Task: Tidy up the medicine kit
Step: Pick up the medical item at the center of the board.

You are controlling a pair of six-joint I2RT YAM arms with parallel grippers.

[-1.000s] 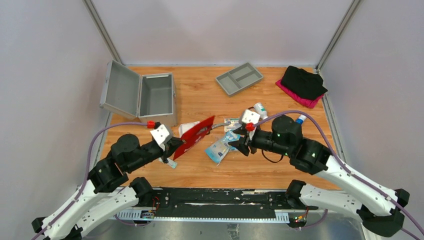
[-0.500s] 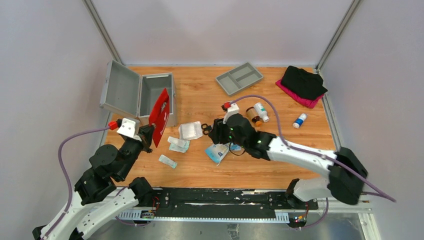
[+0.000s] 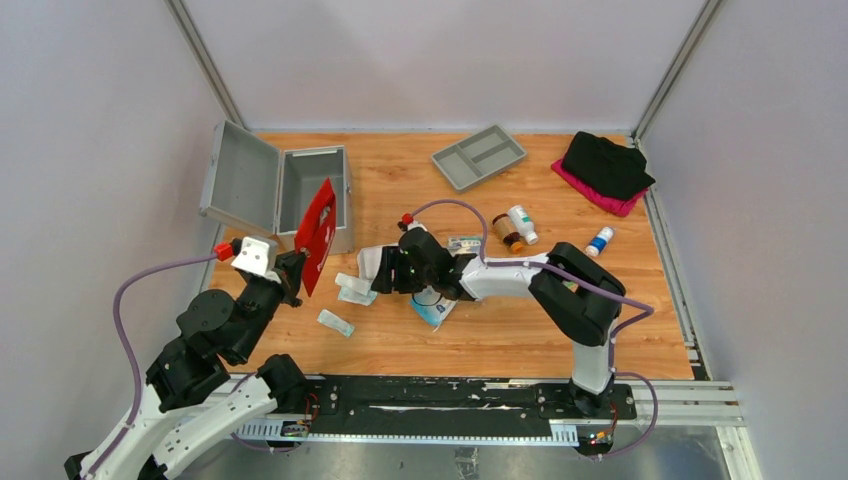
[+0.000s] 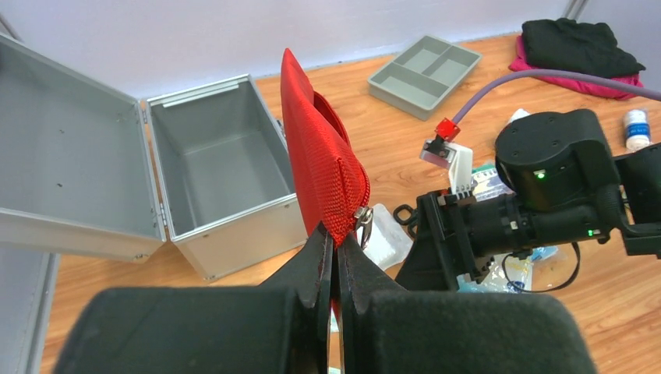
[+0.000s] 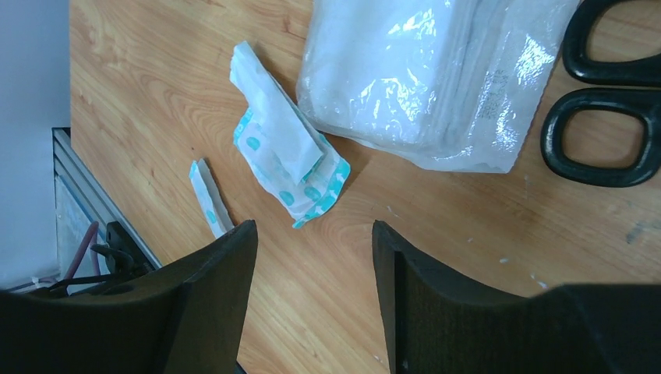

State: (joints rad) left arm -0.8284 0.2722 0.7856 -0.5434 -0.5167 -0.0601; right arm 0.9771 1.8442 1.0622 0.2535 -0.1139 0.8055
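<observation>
While wide open, medicine kit point(image 3: 312, 190) silver-grey, boxy, metallic.

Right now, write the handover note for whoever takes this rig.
Left claw: shut on the red fabric pouch, held upright in the air beside the open silver-grey metal case.
Right claw: open, empty, above the teal-and-white paper packets near the clear plastic gauze pack.
Done: case lid open, pouch lifted. Nothing is in the case.
Left: stow the pouch, packets, gauze pack, black-handled scissors and small bottles, all outside the case.
</observation>
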